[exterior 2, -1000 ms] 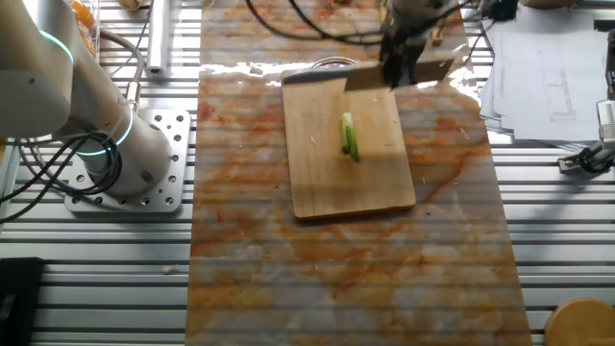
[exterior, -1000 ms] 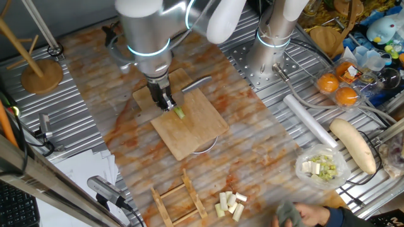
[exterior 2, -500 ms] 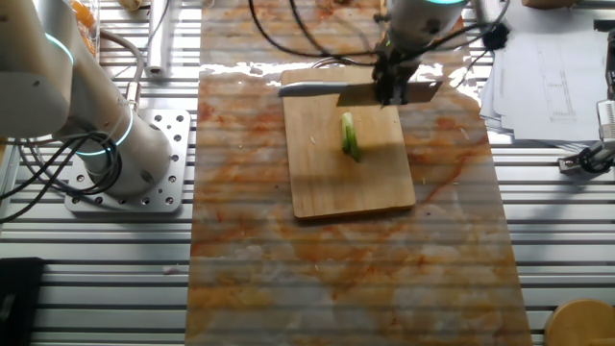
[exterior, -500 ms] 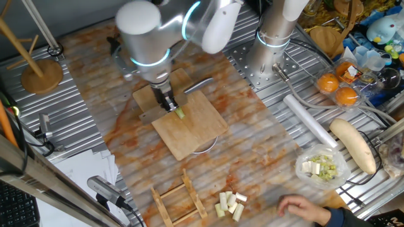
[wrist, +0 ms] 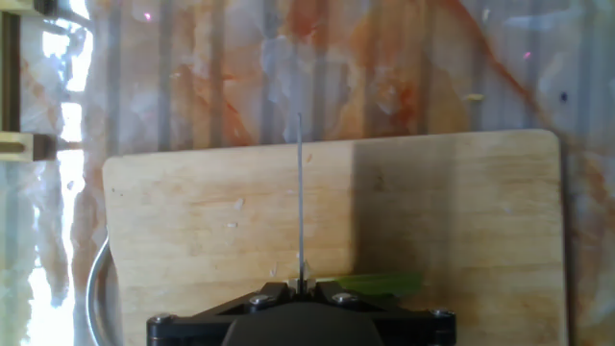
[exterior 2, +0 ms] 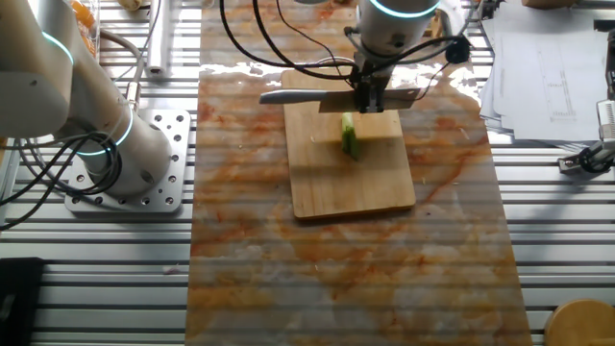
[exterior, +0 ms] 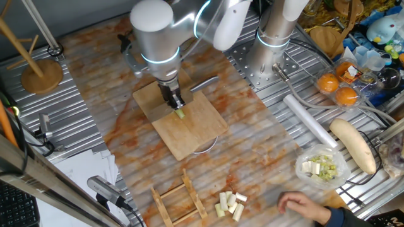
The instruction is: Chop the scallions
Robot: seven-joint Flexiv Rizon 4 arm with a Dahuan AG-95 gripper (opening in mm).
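Clamped on the blade of a knife, the hand has slid sideways over the last second, from the cutting board's far corner toward the scallions, so the blade now hangs just above the stalk's near end. In the hand view the blade shows edge-on as 1 thin line, with the green stalk peeking out to one side at its base. My read: the line-up is close to done and a downward cut comes next; no cut piece shows yet.

Outward, the stalk lies on the board's upper half, with bare wood beyond it for more cuts. Its edge near the handle is close, so sideways travel there is short. On the counter, a pale chunk cluster and a person's fingers sit well apart.
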